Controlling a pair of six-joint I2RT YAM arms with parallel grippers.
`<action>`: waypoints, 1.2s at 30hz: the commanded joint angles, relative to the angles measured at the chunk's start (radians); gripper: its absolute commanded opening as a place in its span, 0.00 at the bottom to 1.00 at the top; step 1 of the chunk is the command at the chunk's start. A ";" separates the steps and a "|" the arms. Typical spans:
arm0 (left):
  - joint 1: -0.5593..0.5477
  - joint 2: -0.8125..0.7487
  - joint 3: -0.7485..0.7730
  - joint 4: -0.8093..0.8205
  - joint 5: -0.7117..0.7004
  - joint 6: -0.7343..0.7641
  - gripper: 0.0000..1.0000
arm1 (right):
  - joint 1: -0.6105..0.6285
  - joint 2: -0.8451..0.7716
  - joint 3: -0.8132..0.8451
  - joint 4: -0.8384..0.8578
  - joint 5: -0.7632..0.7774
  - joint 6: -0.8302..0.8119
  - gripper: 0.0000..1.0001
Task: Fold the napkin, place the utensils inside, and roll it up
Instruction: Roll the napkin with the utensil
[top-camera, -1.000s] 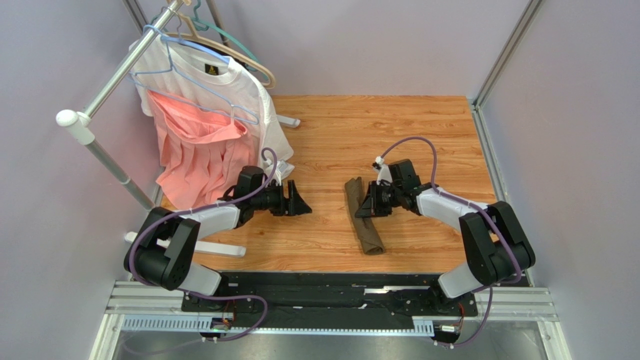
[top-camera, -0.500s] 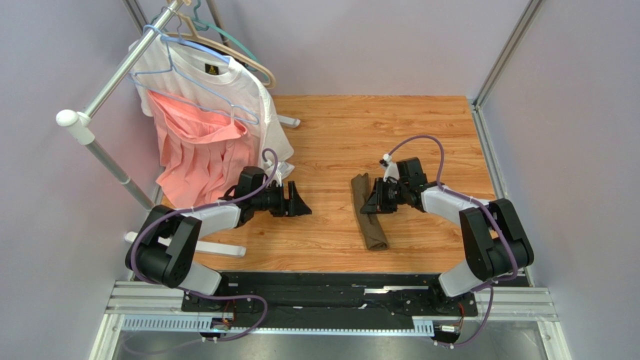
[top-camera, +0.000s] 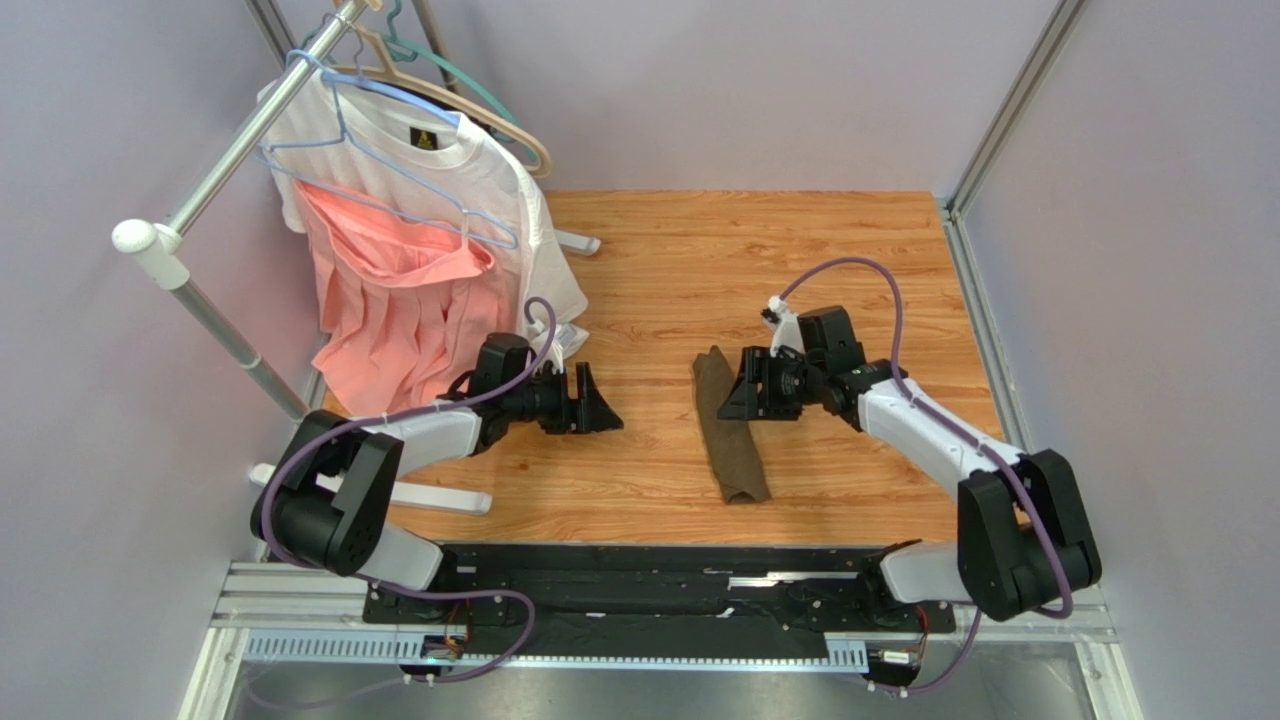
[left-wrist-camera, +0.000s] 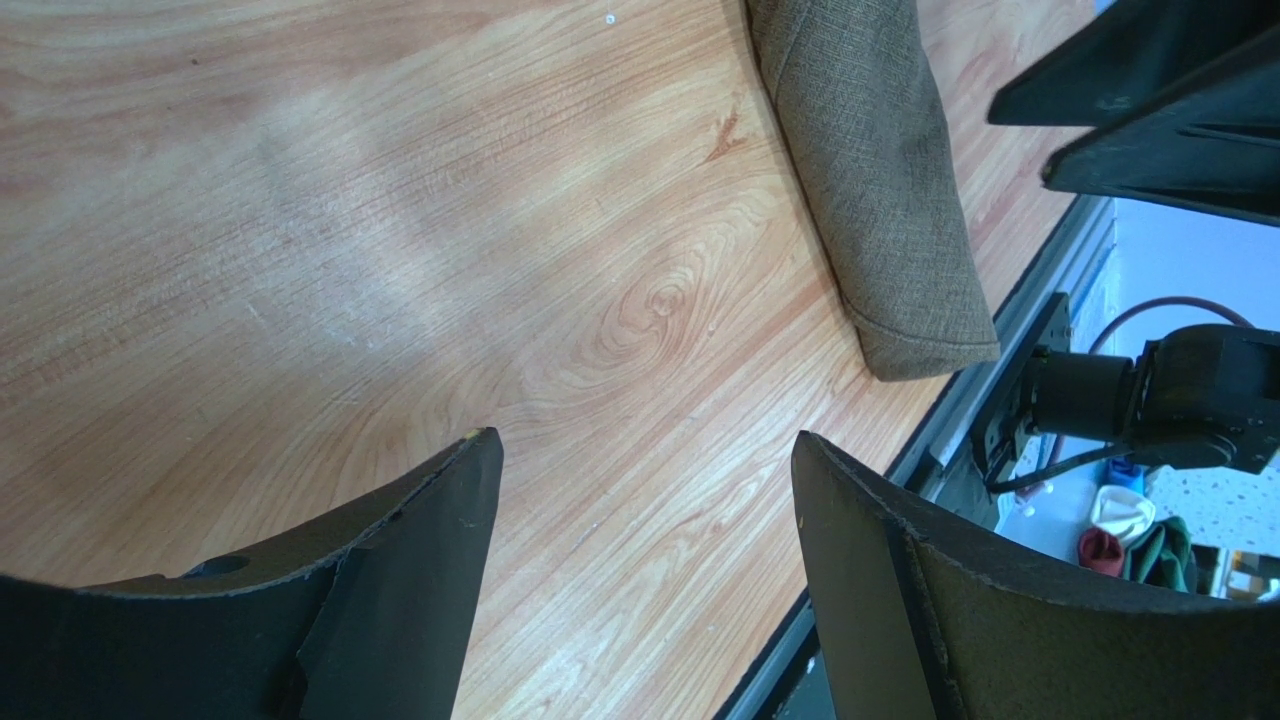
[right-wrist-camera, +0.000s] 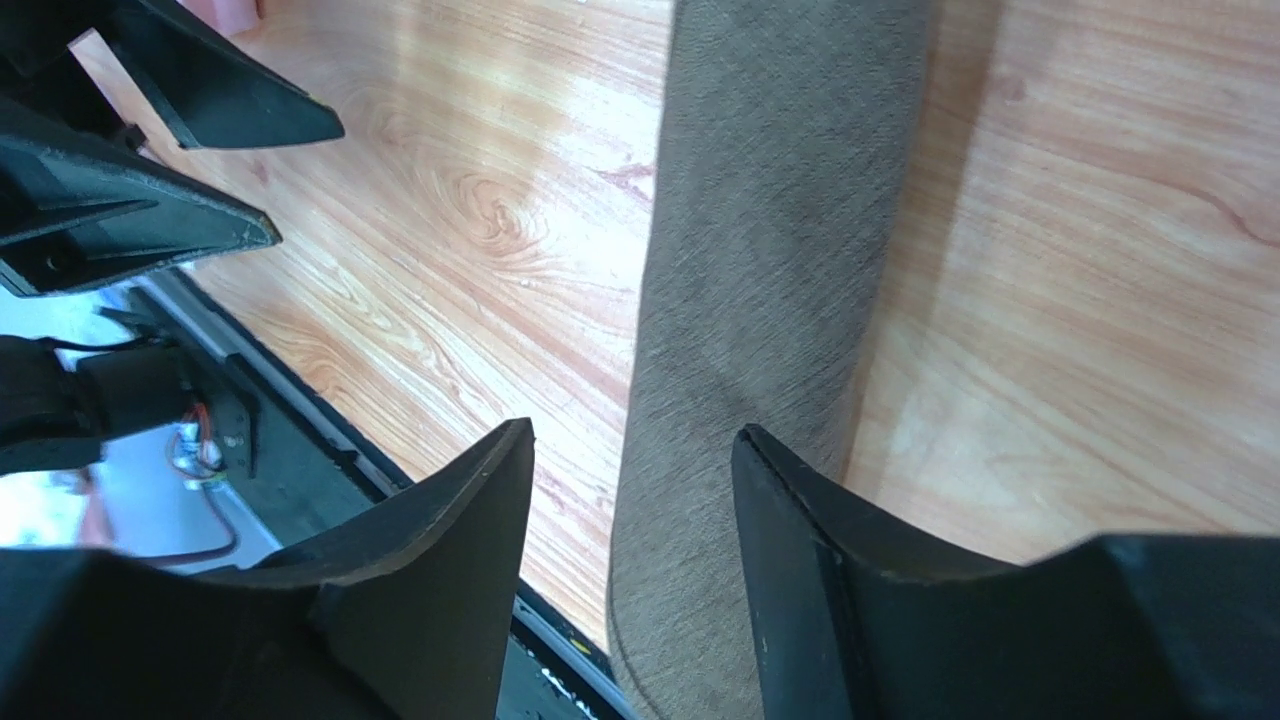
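This looks like a robot lab, a small test booth. Plain pale purple walls (top-camera: 721, 90) and shiny silver metal posts (top-camera: 1010, 105) close in a light brown wooden tabletop (top-camera: 676, 255). A black and white left robot arm (top-camera: 406, 438) and a matching right robot arm (top-camera: 935, 432) are bolted to a black metal plate (top-camera: 661, 578) at the near edge. A white metal clothes rail (top-camera: 226, 150) stands by the left edge.

A white T-shirt (top-camera: 458, 173) and a pink garment (top-camera: 388, 315) hang on pale blue hangers (top-camera: 319, 93) from a white clothes rack (top-camera: 226, 143) at the far-left corner of the wooden table (top-camera: 842, 270). The pink garment hangs in front of the shirt, over the table's left edge. A tan hanger (top-camera: 508, 132) shows behind the shirt. One white rack foot (top-camera: 443, 498) lies near the near-left corner.
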 joint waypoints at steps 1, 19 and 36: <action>0.007 -0.012 0.021 0.026 0.011 0.019 0.79 | 0.146 -0.077 0.111 -0.126 0.197 -0.040 0.56; 0.009 -0.053 0.005 0.002 0.005 0.039 0.79 | 0.621 0.297 0.296 -0.262 1.134 0.071 0.56; 0.015 -0.027 0.014 0.006 0.011 0.039 0.79 | 0.508 0.356 0.240 -0.210 1.121 0.058 0.43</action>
